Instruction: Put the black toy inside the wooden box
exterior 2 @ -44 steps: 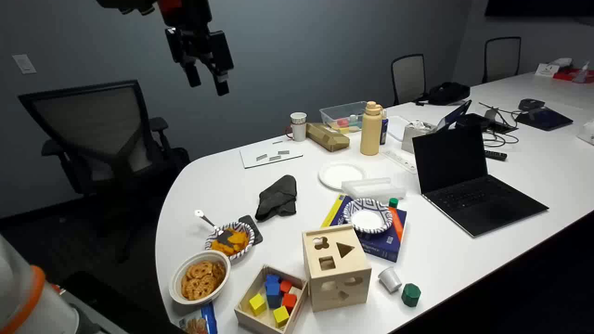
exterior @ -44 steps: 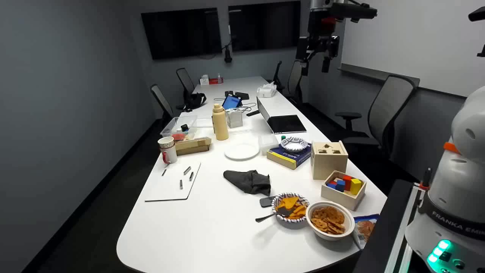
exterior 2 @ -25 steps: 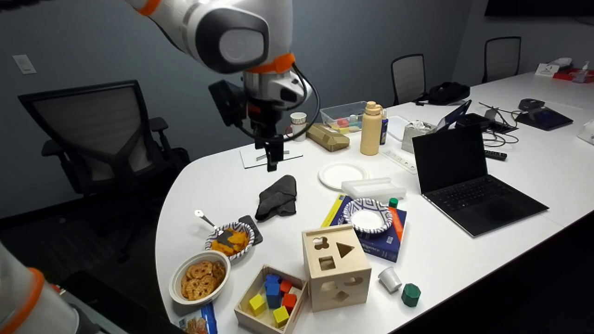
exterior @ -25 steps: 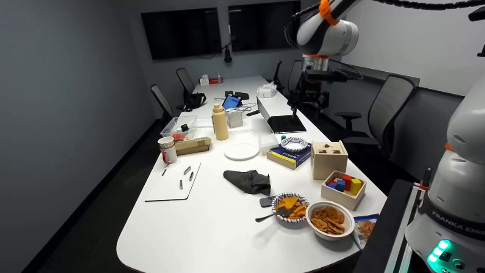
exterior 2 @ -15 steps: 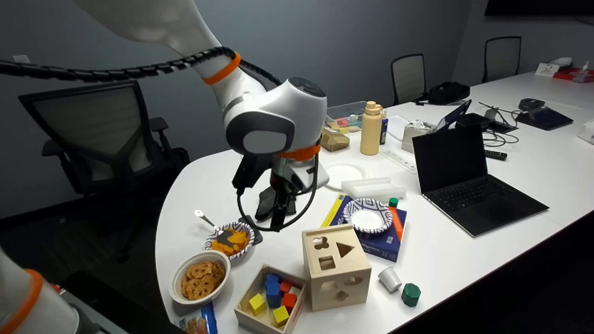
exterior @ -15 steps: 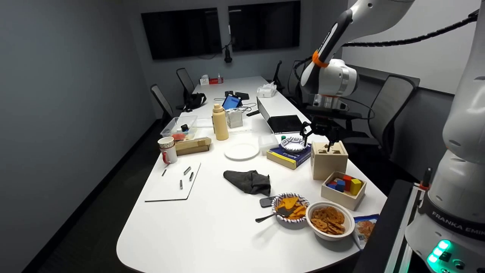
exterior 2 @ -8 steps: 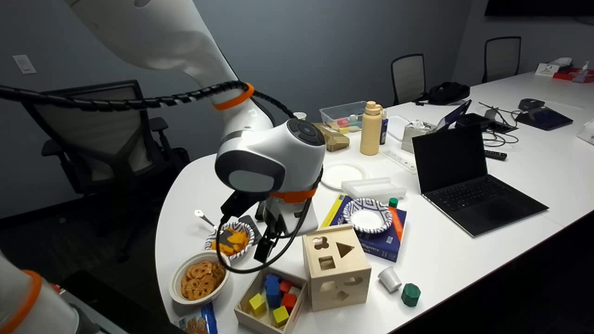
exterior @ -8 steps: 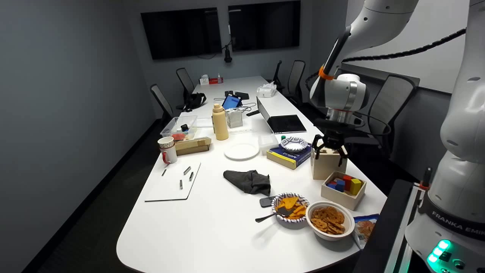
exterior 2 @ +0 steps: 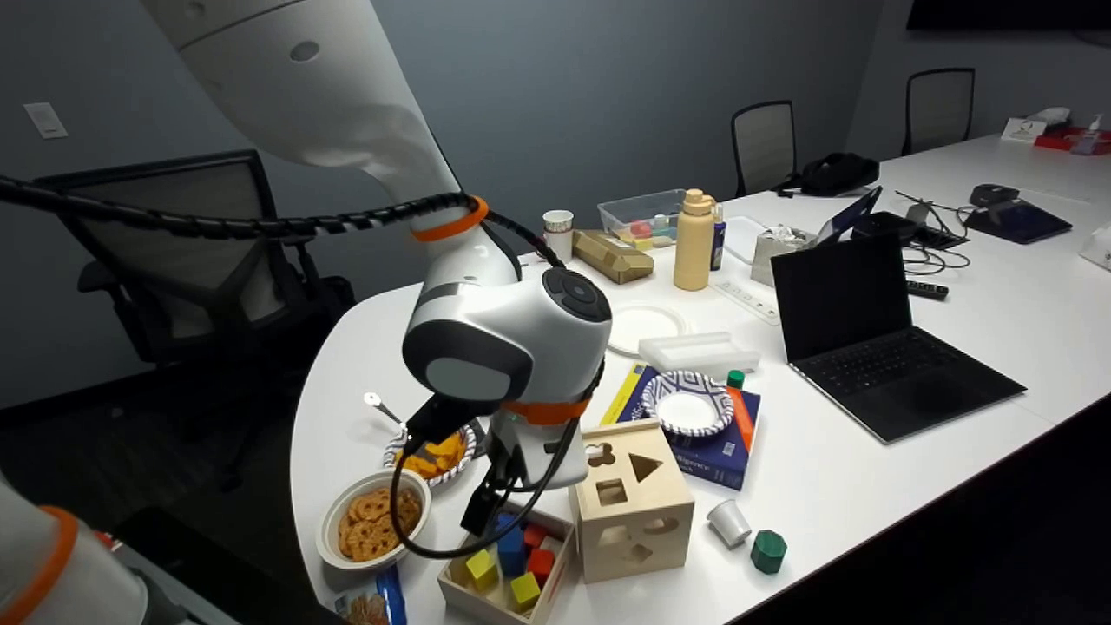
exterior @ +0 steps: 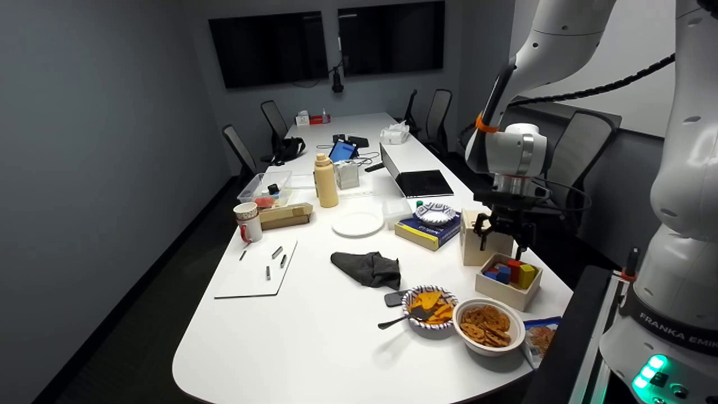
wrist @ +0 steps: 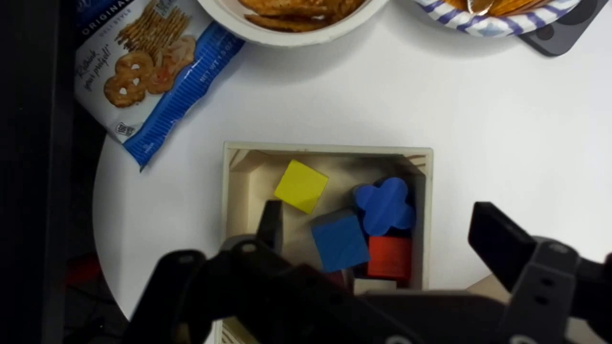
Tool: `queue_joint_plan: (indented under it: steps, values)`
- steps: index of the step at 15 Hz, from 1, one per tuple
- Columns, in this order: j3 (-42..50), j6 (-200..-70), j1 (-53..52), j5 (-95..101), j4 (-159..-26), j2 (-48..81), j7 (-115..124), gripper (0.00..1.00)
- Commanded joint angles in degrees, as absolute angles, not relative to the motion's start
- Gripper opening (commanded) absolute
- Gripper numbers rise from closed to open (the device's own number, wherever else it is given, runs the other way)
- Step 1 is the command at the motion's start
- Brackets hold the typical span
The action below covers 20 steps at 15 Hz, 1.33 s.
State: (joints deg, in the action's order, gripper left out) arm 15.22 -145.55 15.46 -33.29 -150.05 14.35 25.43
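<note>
The hand [exterior: 501, 251] is wide, holding nothing, above the tray [exterior: 498, 290]. Between its 2 fingers [wrist: 499, 246], lower down, lie 2 blue blocks [wrist: 341, 241]. I can't spot the black toy. The wooden box [exterior 2: 647, 496] stands just beside the tray.

Near the tabletop's [exterior: 314, 342] long edge the claw [exterior: 501, 252] partly hides the shape-sorter [exterior: 473, 247]. The wrist view crops the pretzel bowl [wrist: 291, 39].

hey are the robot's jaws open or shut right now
Open. In the wrist view the jaws stand wide apart, and a blue cube and red block in the wooden tray show through the gap.
</note>
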Motion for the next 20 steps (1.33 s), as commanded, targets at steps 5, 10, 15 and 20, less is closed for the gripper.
queue_joint_plan:
  steps: [5, 10, 15, 20]
  values:
    - [14.75, -148.14, 17.37, -35.03, -150.09, 18.81, 20.72, 1.00]
    - [12.92, -152.33, 18.25, -37.22, -149.46, 21.78, 17.02, 1.00]
    - [10.17, -155.87, 19.99, -42.03, -148.45, 24.07, 11.93, 1.00]
    - [9.39, -157.05, 20.84, -44.96, -148.16, 25.14, 8.77, 0.70]
